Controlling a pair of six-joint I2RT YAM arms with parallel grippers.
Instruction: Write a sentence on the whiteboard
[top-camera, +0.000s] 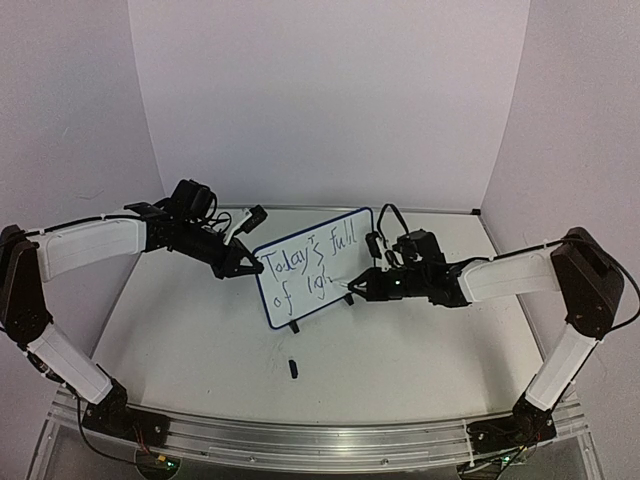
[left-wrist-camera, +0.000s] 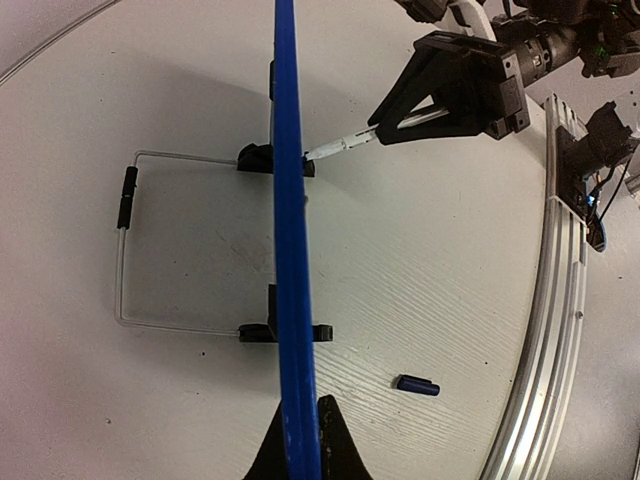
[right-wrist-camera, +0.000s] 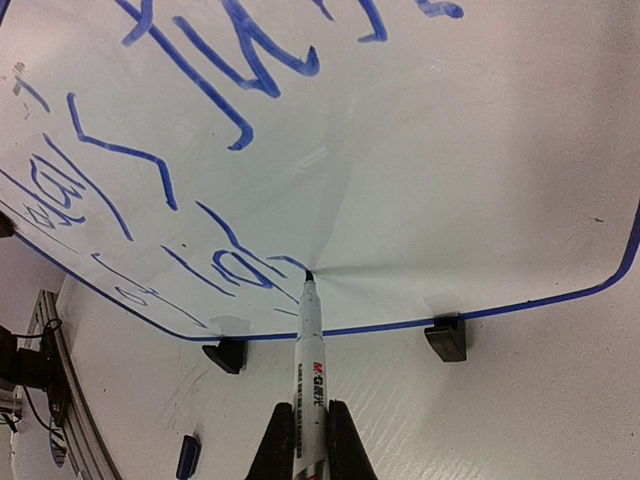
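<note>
The white desk (top-camera: 200, 330) carries everything, with my two arms reaching in from either side. The whiteboard (top-camera: 320, 262) stands near its middle on its long edge, leaning back a little, with its face toward my bases. My left end effector (top-camera: 245, 268) is closed on the board's left edge. In the left wrist view, my fingers (left-wrist-camera: 330, 445) pinch the thin blue rim from both sides. Behind the board, the wire stand (left-wrist-camera: 125, 250) lies flat on the desk. Two black clip feet (right-wrist-camera: 445, 338) grip the bottom rim.

My right end effector (top-camera: 362, 287) comes in from the right and is clamped around a slim white marker (right-wrist-camera: 310, 370). The barrel runs out between my fingers (right-wrist-camera: 345, 445), and the dark tip touches the board's face low down, just above the bottom rim.

The sentence (top-camera: 300, 258) is in blue strokes on two lines. The upper line reads "Today's full". The lower line starts "of" and goes on with a word beginning "li". The marker's tip sits at the right end of this lower line.

The marker's dark cap (top-camera: 293, 368) lies on the desk in front of the board, apart from both it and my arms.
</note>
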